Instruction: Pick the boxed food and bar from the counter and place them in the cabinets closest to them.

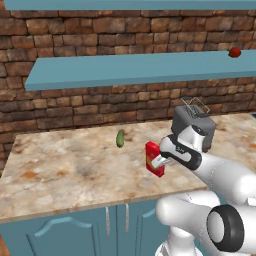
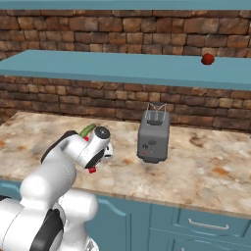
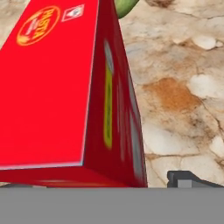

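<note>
Beige-tan marbled stone, that's the counter [image 1: 65,170], running wide under the brick wall, and above it the long teal cabinet shelf [image 1: 125,70] with a small red round thing [image 1: 235,52] sitting up near its right end. Down a size: the grey toaster [image 2: 153,136] stands on the stone to the right of the action. And here's the one that matters, the red pasta carton [image 1: 154,159], upright near the counter's front edge, long axis vertical, thin side turned toward the arm. The gripper [image 1: 162,161] is right up against it from the right in the left base view, jaws spread wide and not pinching anything as far as I can judge. In the hand view the carton [image 3: 65,92] looms huge, one dark fingertip [image 3: 183,178] poking up just beside its narrow face. So the box lies dead ahead of the fingers. Smallest: the green pickle [image 1: 120,138], lying behind the carton, apart from it.
</note>
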Robot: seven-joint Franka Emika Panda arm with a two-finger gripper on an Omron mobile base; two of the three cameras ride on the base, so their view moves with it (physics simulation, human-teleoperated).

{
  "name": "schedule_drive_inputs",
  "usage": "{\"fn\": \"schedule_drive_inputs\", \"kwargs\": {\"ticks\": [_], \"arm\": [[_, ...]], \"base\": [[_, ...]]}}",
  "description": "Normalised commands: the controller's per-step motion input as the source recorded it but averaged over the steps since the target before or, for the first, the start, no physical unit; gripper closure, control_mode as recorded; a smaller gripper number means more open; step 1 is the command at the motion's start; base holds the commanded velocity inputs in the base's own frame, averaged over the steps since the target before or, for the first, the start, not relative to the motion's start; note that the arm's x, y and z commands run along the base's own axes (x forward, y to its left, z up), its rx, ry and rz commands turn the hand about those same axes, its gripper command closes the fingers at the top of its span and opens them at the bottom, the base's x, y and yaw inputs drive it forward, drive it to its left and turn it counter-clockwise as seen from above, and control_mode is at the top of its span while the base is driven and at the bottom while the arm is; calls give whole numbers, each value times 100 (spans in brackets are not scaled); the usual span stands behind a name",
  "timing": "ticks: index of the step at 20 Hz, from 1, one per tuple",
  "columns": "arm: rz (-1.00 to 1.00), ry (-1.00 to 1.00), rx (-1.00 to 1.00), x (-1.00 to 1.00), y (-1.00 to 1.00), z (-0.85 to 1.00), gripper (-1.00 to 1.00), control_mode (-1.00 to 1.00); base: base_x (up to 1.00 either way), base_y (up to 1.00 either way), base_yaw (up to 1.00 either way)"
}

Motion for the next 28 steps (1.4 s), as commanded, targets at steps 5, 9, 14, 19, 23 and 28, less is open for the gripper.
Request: {"fn": "schedule_drive_inputs", "kwargs": {"ticks": [5, 9, 14, 19, 23, 28], "arm": [[0, 0, 0, 8, 0, -7, -100, -100], [0, -1, 0, 9, 0, -10, -100, -100], [0, -1, 0, 1, 0, -6, 100, -100], [0, 0, 0, 0, 0, 0, 100, -100], [0, -3, 2, -2, 0, 14, 100, -100], [-3, -10, 6, -19, -6, 59, 100, -100]], "base": [[0, 0, 0], [0, 0, 0], [0, 0, 0], [0, 0, 0], [0, 0, 0], [0, 0, 0]]}}
